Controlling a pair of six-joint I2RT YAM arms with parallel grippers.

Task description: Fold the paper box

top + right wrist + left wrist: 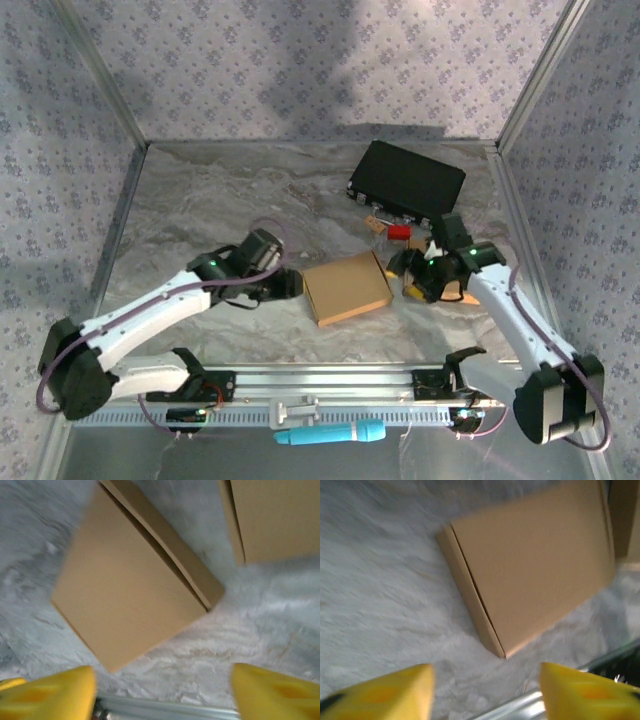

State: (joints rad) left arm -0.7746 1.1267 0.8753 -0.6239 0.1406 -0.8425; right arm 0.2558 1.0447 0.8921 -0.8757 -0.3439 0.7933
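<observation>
The brown paper box [347, 287] lies flat and closed on the marbled table, near the middle. In the left wrist view the box [535, 565] shows its lid seam along the near side. The right wrist view has the box [125, 590] with a flap edge slightly raised on its right. My left gripper [290, 285] sits just left of the box, open, its yellow fingers [395, 695] apart with nothing between them [486, 690]. My right gripper [405, 270] is just right of the box, open wide and empty [162, 690].
A black case [405, 180] lies at the back right with a small red item [399, 231] in front of it. Another brown cardboard surface [272, 520] shows beyond the box. A metal rail [330, 380] runs along the front; a teal tool [330, 434] lies in front of it.
</observation>
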